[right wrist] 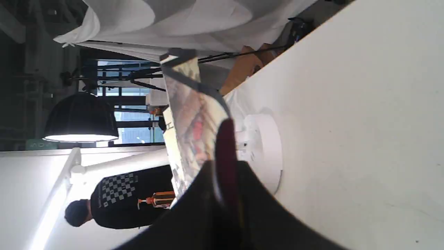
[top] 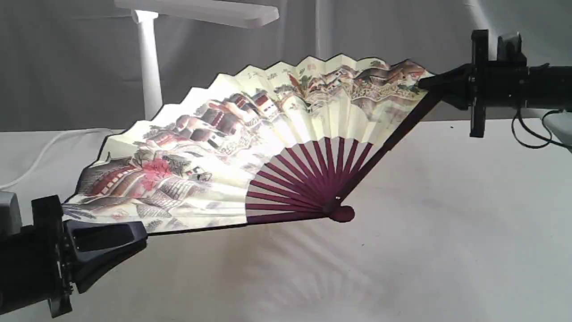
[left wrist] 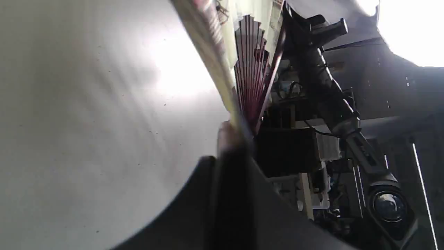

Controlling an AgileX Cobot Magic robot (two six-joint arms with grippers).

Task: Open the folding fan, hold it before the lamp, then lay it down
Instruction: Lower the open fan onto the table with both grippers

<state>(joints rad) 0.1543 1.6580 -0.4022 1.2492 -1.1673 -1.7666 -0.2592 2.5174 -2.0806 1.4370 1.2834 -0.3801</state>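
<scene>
The folding fan point(top: 232, 147) is spread wide and held in the air above the table, its painted leaf facing the exterior camera and its maroon ribs meeting at the pivot point(top: 342, 213). My left gripper point(top: 134, 230) is shut on the lower left guard stick. My right gripper point(top: 426, 82) is shut on the upper right guard. The lamp point(top: 149, 67) stands behind the fan's left half, its bar head point(top: 201, 11) lit above. The fan's ribs point(left wrist: 251, 83) show edge-on in the left wrist view. The right wrist view shows the fan's leaf point(right wrist: 190, 114) and the lamp's round base point(right wrist: 265, 149).
The white table point(top: 447, 232) lies beneath, with the fan's ribbed shadow on it. The lamp's white cord point(top: 44, 152) runs along the back left. A grey curtain point(top: 67, 67) closes the back. A person point(right wrist: 114, 201) stands beyond the table in the right wrist view.
</scene>
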